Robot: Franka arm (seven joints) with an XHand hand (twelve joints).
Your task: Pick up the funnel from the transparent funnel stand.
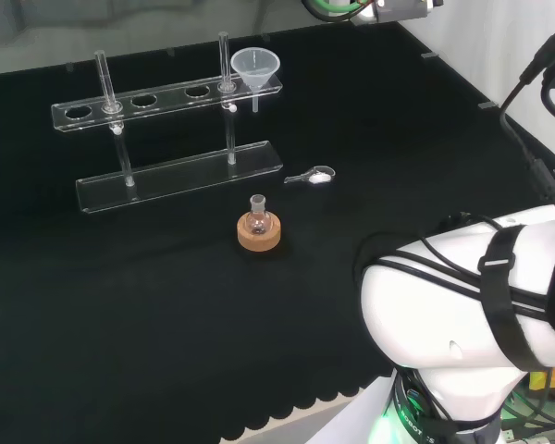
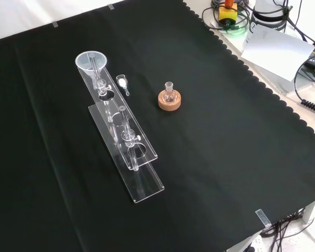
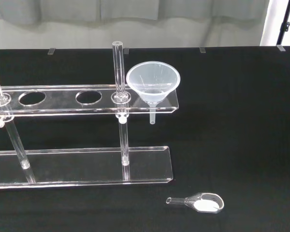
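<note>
The clear funnel (image 1: pixel 255 67) sits untouched in the transparent stand's (image 1: pixel 166 96) right end hole in the head view, so reaching comes next; the hand's state I cannot tell.

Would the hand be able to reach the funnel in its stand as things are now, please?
Probably yes: the funnel sits open at the end of the transparent stand, with only one upright rod beside it and nothing above.

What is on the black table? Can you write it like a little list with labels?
funnel: clear, sitting in the end hole of the stand's top shelf, stem poking down through
funnel stand: clear, two posts, other holes vacant
small flask: upright on a cork ring
scoop: clear, lying on the cloth, a little white powder in it
task step: funnel not yet picked up
</note>
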